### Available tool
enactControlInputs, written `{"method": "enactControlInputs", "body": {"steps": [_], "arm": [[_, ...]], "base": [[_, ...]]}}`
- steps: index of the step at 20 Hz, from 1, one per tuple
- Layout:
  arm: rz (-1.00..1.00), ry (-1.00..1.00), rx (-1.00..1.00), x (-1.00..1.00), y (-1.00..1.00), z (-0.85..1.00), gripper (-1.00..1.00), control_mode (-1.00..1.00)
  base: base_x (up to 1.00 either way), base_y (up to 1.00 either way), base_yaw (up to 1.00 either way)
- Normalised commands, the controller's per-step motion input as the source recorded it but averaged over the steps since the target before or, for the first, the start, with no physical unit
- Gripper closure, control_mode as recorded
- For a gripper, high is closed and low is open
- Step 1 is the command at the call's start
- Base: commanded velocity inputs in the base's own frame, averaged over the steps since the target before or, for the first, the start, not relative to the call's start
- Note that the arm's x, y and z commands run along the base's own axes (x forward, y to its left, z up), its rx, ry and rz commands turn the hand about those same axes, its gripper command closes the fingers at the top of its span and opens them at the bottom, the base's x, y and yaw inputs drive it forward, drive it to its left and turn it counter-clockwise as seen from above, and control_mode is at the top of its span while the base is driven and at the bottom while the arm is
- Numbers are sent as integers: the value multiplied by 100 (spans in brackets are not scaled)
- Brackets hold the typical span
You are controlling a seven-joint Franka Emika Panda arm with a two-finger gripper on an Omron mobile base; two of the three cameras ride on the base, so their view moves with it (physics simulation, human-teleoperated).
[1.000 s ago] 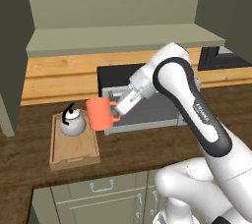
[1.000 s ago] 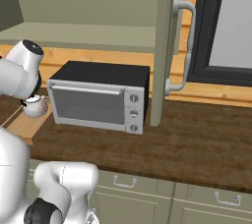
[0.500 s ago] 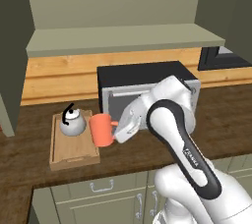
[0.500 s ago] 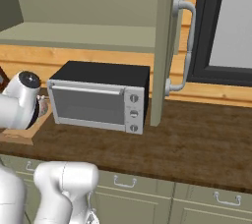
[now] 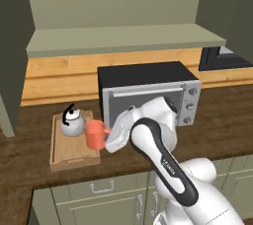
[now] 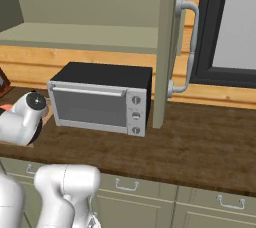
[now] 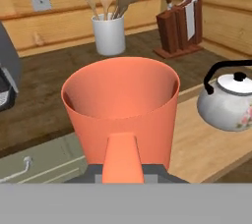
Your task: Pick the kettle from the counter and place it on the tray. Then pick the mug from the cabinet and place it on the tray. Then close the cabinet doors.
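My gripper [image 5: 110,138] is shut on the handle of the orange-red mug [image 5: 94,135]. It holds the mug low over the right rim of the light-wood tray [image 5: 63,154]. The white-grey kettle [image 5: 72,123] stands upright on the tray's far part, just left of the mug. In the hand view the mug [image 7: 123,112] is close up with its mouth facing me. The kettle [image 7: 228,102] is to its right on the tray [image 7: 202,147]. The cabinet [image 5: 123,39] stands open above, its shelf bare. The right cabinet door [image 6: 169,47] is swung out over the counter [image 6: 200,142].
A black and silver microwave [image 5: 148,91] sits on the counter right behind my forearm. In the hand view a white utensil holder [image 7: 109,34] and a knife block [image 7: 179,27] stand by the wooden wall. The open left door [image 5: 10,66] hangs at the left edge. Drawers [image 5: 106,187] lie below.
The arm has come down and slightly left with the mug, from in front of the microwave to just over the tray's right rim beside the kettle. The grip has not changed.
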Motion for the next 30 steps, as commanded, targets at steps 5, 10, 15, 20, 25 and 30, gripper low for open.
{"method": "enactControlInputs", "body": {"steps": [5, 10, 15, 20, 25, 30], "arm": [[0, 1, 0, 46, 36, -23, 100, -100], [-2, 6, 0, 44, 31, -20, 100, -100], [-6, 12, -3, 40, 10, -24, 100, -100], [-9, 3, -9, 29, 4, -35, 100, -100], [-8, 0, -7, 24, 12, -26, 100, -100], [-8, 0, -7, 28, 22, -22, 100, -100]], "base": [[0, 0, 0], [0, 0, 0], [0, 0, 0], [0, 0, 0], [0, 0, 0], [0, 0, 0]]}}
